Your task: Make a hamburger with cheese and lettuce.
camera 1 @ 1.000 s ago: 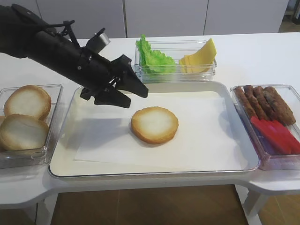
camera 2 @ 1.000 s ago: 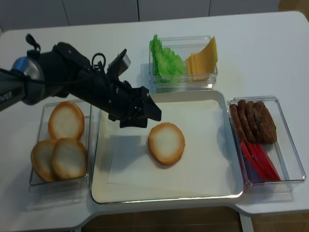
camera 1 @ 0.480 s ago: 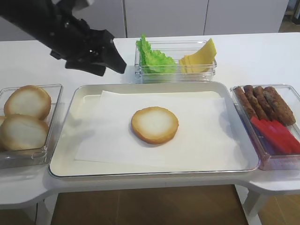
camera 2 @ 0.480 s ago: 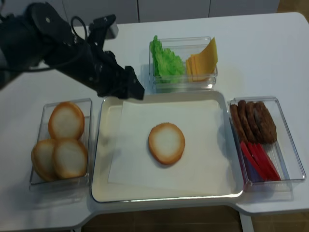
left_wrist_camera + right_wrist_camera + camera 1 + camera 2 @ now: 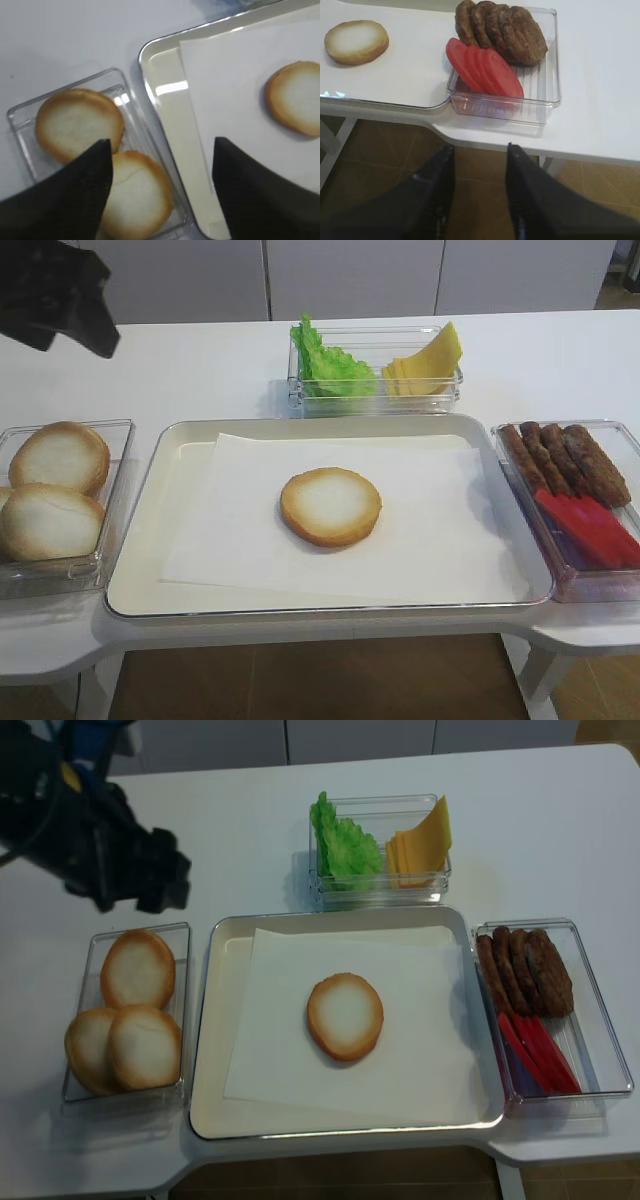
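The hamburger is a single bun half (image 5: pixel 330 506), cream face up, lying on white paper in the middle of the tray (image 5: pixel 135 550). It also shows in the other high view (image 5: pixel 345 1016) and in both wrist views (image 5: pixel 356 41) (image 5: pixel 295 97). The lettuce (image 5: pixel 328 362) and the cheese (image 5: pixel 432 360) share a clear box behind the tray. My left gripper (image 5: pixel 165 885) is open and empty, raised above the table at the back left; in its wrist view the left gripper (image 5: pixel 162 141) hangs over the bun box. My right gripper (image 5: pixel 480 147) is open and empty, in front of and higher than the table edge.
A clear box (image 5: pixel 118 490) at the left holds spare bun halves (image 5: pixel 55 455). A clear box (image 5: pixel 600 428) at the right holds brown patties (image 5: pixel 565 455) and red slices (image 5: pixel 590 525). Bare white table lies behind the left box.
My left arm has lifted off the tray and swung back and to the left, empty. The bun half stays where it was.
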Robot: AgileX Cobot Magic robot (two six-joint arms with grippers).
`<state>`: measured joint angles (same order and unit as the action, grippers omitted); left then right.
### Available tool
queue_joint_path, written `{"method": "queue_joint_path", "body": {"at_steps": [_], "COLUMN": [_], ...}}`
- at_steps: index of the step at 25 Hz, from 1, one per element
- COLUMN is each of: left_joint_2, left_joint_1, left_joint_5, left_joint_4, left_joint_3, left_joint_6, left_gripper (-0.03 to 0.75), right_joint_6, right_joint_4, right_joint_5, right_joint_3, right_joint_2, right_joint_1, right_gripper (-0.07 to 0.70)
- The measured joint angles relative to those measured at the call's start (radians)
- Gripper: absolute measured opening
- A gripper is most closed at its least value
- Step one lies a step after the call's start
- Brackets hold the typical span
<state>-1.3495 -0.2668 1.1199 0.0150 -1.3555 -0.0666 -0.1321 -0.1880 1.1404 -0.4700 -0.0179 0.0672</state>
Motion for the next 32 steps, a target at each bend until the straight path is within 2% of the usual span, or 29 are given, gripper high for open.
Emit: {"method": "queue_joint_path", "body": {"at_steps": [3,5,10,22,27,32], "left_joint_2": [0.048,0.081,0.192,0.569,0.728,0.875], "left_joint_1": [0.0,0.0,0.0,0.0,0.0,0.0], "left_joint_5": [0.085,0.116,0.127,0.139,0.143,0.146], "left_joint_4": [0.059,0.083,0.141,0.219,0.304,0.306], "left_joint_3": [0.0,0.0,0.044,0.324,0.405,0.48], "left_joint_6": [-0.026,-0.033,-0.072,-0.193,-0.239,-0.264], "left_gripper": [0.468,0.468,0.468,0.468,0.468,0.468], "right_joint_6": [0.0,0.0,0.0,0.0,0.0,0.0], "right_joint_4": [0.0,0.0,0.0,0.0,0.0,0.0], "right_joint_5": [0.0,0.0,0.0,0.0,0.0,0.0], "right_joint_3": [0.0,0.0,0.0,0.0,0.0,0.0], "right_joint_2": [0.0,0.0,0.0,0.0,0.0,0.0], "right_joint_1": [0.0,0.0,0.0,0.0,0.0,0.0], "right_gripper": [0.281,0.281,0.281,0.281,0.281,0.281]}}
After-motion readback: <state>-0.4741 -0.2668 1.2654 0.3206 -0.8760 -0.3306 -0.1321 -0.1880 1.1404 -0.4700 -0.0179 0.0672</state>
